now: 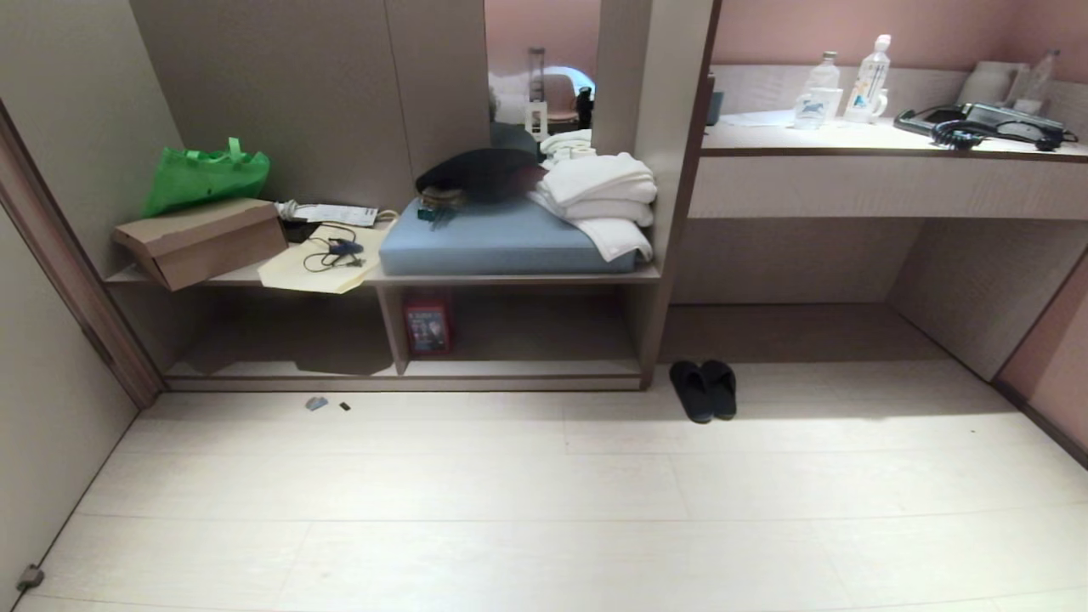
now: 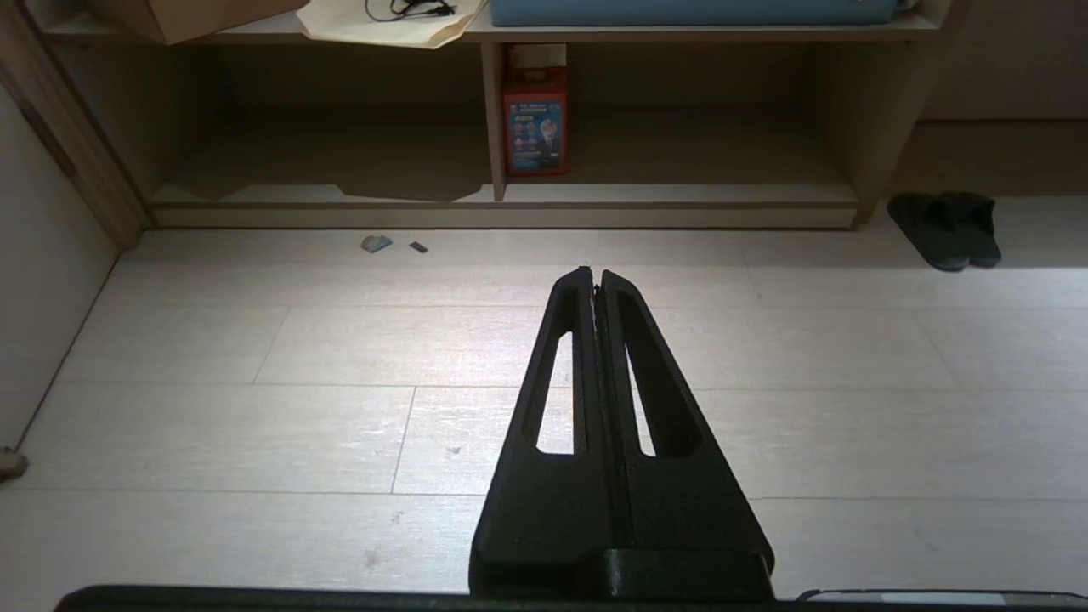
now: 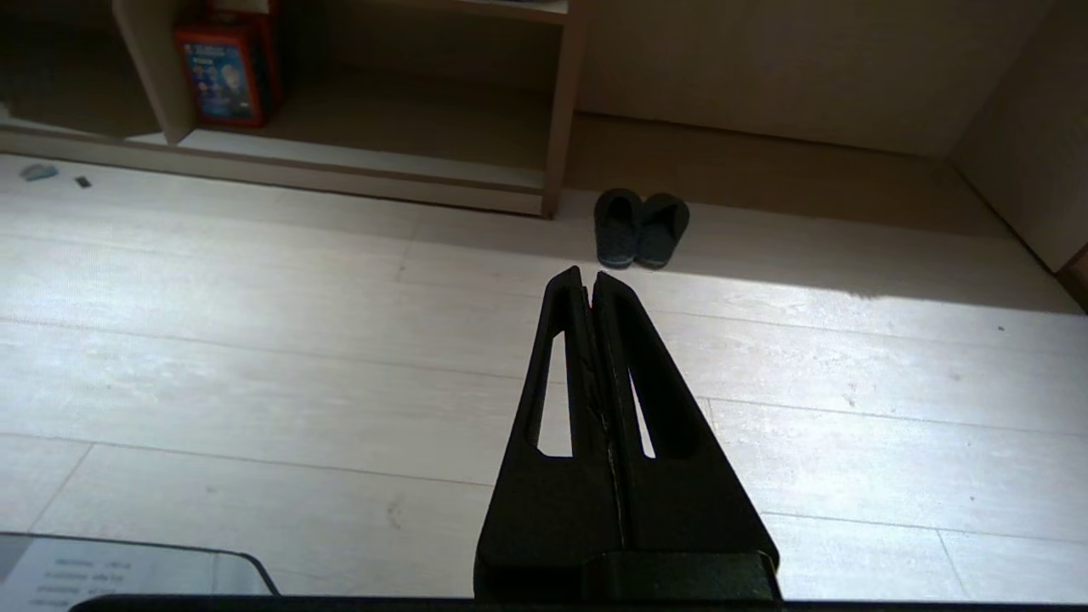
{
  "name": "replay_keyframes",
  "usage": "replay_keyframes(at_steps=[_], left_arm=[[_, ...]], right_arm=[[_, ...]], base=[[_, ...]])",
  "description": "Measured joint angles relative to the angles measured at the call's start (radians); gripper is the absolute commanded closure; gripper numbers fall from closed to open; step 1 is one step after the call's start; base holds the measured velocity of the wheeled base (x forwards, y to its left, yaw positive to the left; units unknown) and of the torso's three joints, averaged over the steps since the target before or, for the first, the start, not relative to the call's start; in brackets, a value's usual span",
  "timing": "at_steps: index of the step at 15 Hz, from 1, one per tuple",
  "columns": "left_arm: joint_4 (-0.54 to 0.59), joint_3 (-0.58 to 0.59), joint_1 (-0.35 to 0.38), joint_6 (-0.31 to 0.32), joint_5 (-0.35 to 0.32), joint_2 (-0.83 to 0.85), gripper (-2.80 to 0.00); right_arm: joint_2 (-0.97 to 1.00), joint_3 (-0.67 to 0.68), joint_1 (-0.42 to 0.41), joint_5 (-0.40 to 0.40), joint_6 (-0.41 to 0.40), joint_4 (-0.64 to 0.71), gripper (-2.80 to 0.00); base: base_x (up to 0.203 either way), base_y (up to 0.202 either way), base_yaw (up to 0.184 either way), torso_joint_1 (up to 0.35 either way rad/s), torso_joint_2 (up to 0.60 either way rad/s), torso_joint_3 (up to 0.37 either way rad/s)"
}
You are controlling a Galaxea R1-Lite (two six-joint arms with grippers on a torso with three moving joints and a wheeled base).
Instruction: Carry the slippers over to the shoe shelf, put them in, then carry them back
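The dark slippers [image 1: 704, 389] lie side by side on the pale floor, just right of the shoe shelf's right end panel, in front of the space under the desk. They also show as slippers [image 3: 640, 228] and slippers [image 2: 943, 228]. The shoe shelf [image 1: 518, 367] is the low open cubby with an upright divider, seen too as shoe shelf [image 2: 671, 194]. Neither arm appears in the head view. My right gripper [image 3: 591, 276] is shut and empty, well short of the slippers. My left gripper [image 2: 593, 274] is shut and empty over bare floor.
A red box [image 1: 427, 326] stands in the cubby beside the divider. Above it are a blue cushion [image 1: 501, 242], white towels [image 1: 603, 200], a cardboard box [image 1: 200, 242] and a green bag [image 1: 204, 174]. Two small scraps [image 1: 316, 404] lie on the floor. The desk [image 1: 892, 144] holds bottles and a phone.
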Motion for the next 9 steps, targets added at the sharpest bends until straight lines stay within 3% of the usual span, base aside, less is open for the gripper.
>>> replay_keyframes(at_steps=[9], left_arm=[[0.0, 0.0, 0.0, 0.004, 0.0, 0.0, 0.0]], right_arm=[[0.0, 0.0, -0.001, -0.001, 0.001, 0.001, 0.0]], base=[[0.0, 0.0, 0.0, 0.0, 0.0, 0.0]])
